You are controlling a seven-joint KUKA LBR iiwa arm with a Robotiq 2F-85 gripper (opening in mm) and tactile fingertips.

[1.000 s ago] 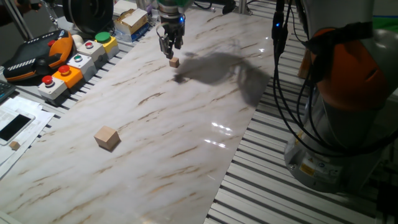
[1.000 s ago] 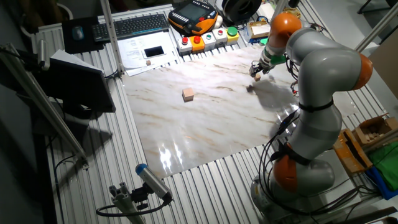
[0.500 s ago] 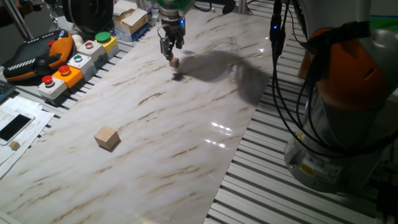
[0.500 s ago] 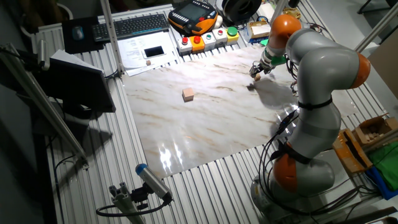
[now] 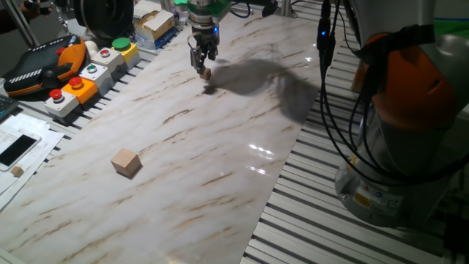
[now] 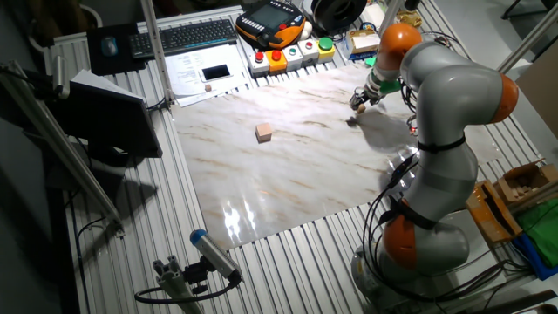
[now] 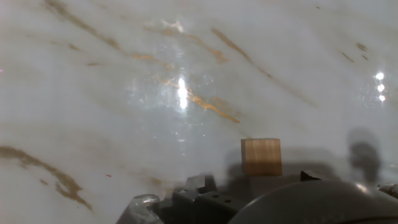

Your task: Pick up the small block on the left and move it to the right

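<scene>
While gripper (image 5: 204, 67) holds small block (image 5: 207, 72), larger cube (image 5: 126, 162) well apart.

Overhead light is striking the glossy marble table (image 5: 220, 147), leaving white glare patches near its front edge in both fixed views and a bright starburst in the hand view. The arm is casting a soft, dark shadow (image 5: 256, 77) across the tabletop. The hand view is looking hazy, its lower edge out of focus.

A white marble-patterned table top (image 5: 220, 161) lies on a ribbed metal bench (image 6: 288, 253) and shines with lamp glare. A keyboard (image 6: 199, 35) and button boxes (image 5: 80, 77) sit along its edge.
</scene>
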